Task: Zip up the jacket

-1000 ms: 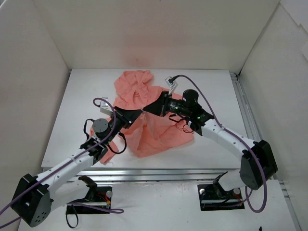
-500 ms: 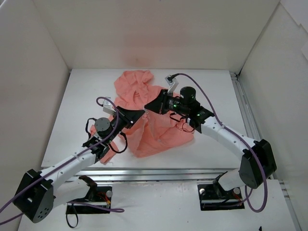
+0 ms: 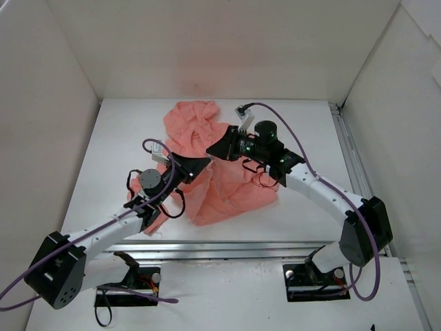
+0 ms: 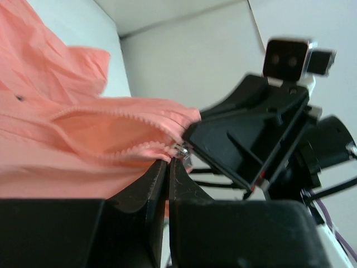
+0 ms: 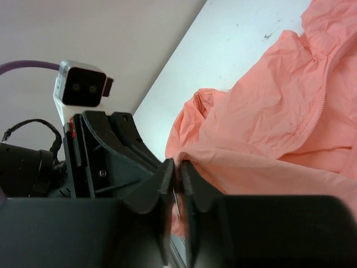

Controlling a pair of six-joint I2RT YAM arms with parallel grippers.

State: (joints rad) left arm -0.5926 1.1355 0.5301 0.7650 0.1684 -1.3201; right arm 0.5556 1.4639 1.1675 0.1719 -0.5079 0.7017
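The salmon-pink jacket [image 3: 224, 186] lies crumpled on the white table, its hood toward the back. My left gripper [image 3: 204, 163] and right gripper [image 3: 211, 153] meet tip to tip over its middle, lifting a ridge of fabric. In the left wrist view my left gripper [image 4: 168, 162] is shut on the jacket's edge just below the metal zip slider [image 4: 182, 151], with the pink zip teeth [image 4: 111, 114] running left. In the right wrist view my right gripper [image 5: 178, 166] is shut on a fold of the jacket [image 5: 268, 128] beside the zip line [image 5: 322, 89].
White walls [image 3: 207, 41] enclose the table [image 3: 110, 158] at back and sides. A metal rail [image 3: 348, 152] runs along the right edge. Purple cables [image 3: 300, 148] loop over both arms. The left sleeve hangs near the left arm [image 3: 148, 200].
Both grippers have shifted only slightly, still pinching the jacket; the fabric between them has risen and tightened a little.
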